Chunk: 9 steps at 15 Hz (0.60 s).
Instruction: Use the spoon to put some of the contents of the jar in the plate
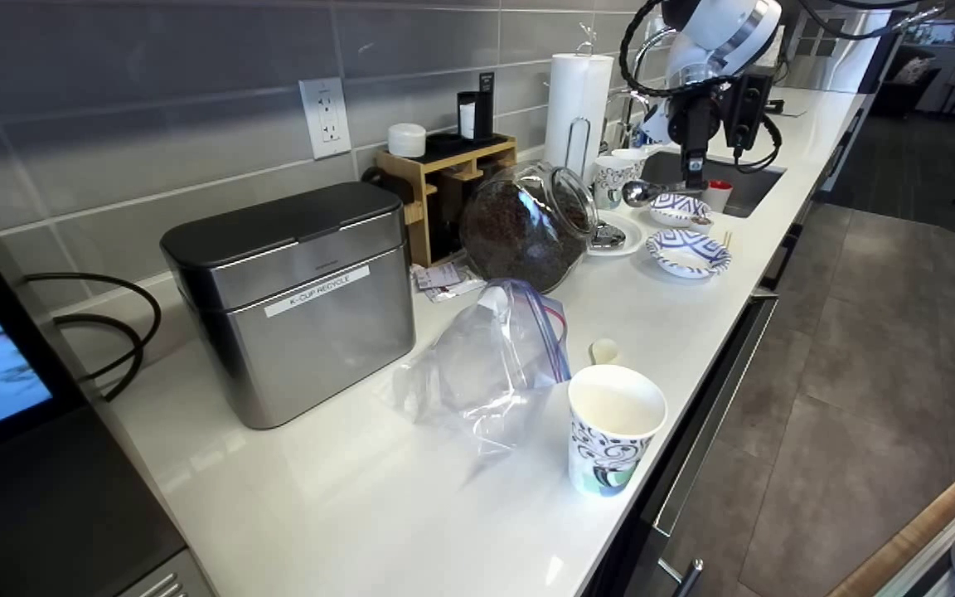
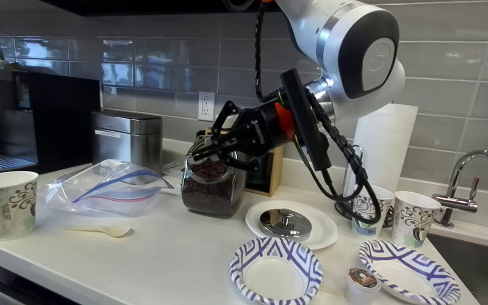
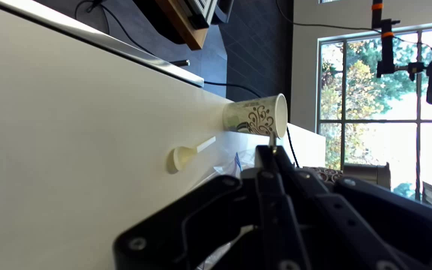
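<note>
Black and pinched tight, the gripper [image 1: 695,176] held a metal spoon [image 1: 642,193] by its handle, in the air above the counter [image 2: 163,262]. From where I stood, I couldn't tell whether the spoon carried anything. The glass jar [image 1: 519,228] stood on the counter, mouth open, with dark contents [image 2: 206,198] inside. Near it, a shiny lid [image 2: 284,226] lay on a white plate [image 2: 325,232], and two patterned bowls [image 2: 275,275] sat close by. A pale spoon [image 2: 112,231] lay near a paper cup [image 2: 9,207].
</note>
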{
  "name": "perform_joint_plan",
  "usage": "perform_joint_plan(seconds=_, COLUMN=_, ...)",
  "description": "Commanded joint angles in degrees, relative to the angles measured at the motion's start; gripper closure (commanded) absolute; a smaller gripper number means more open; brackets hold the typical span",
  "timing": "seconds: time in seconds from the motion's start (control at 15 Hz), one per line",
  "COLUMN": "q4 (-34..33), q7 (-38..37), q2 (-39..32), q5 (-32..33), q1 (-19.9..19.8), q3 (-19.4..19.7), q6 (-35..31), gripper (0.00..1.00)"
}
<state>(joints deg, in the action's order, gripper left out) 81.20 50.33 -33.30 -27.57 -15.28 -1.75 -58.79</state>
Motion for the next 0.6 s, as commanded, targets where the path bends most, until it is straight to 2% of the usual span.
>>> perform_joint_plan(seconds=0.0, q4=3.7, q7=6.5, q2=3.1, q5=6.0, q1=-0.1, q3=1.2, q6=-0.1, gripper=0.99)
perform_joint_plan(seconds=0.4, q4=4.7, q7=14.4, q2=4.4, q5=13.3, q1=-0.9, q3=3.1, q6=-1.5, gripper=0.99)
perform_joint_plan(seconds=0.47, q4=1.8, q7=11.5, q2=2.2, q5=11.1, q1=-0.5, q3=3.0, q6=0.2, gripper=0.99)
perform_joint_plan(seconds=0.53, q4=1.7, q7=11.8, q2=2.2, q5=11.3, q1=-0.7, q3=3.2, q6=0.2, gripper=0.97)
